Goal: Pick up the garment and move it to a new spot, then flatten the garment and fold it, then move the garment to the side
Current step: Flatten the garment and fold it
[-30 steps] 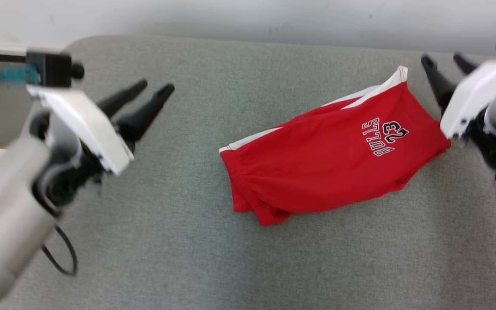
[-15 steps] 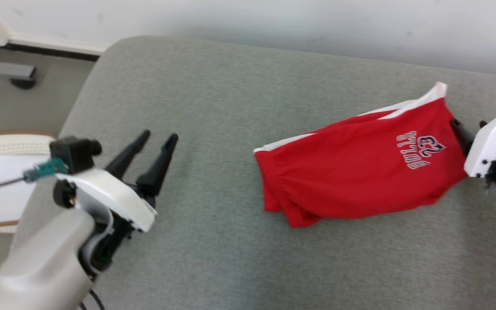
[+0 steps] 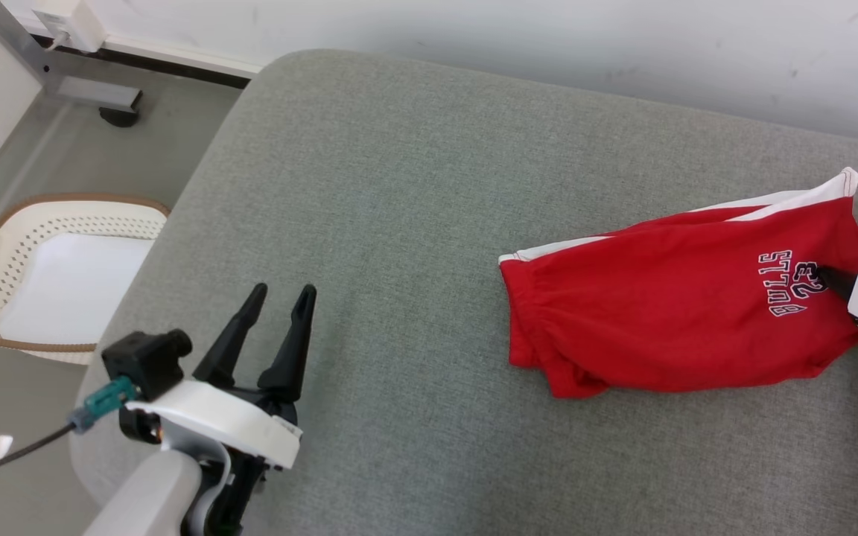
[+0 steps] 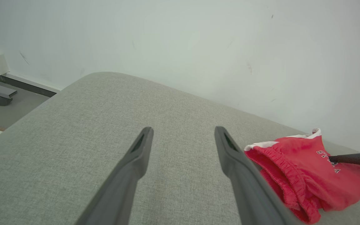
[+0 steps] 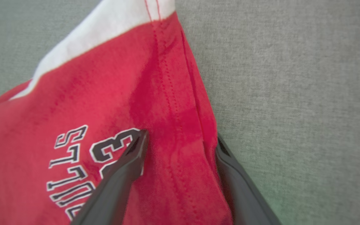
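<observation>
Now, right fingers (image 5: pixel 127 162) spread apart astride the hem of the red garment (image 3: pixel 667 320), at 3 o'clock on the grey cushion (image 3: pixel 414 186); left fingers (image 3: pixel 293 342) likewise apart, idle at 7 o'clock. Risk: pinching only the top layer, dragging the fold open.

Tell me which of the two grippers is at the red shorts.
The right gripper: its open fingers straddle the edge of the shorts beside the printed 23. The left gripper is open too, but over bare grey cushion, apart from the shorts.
</observation>
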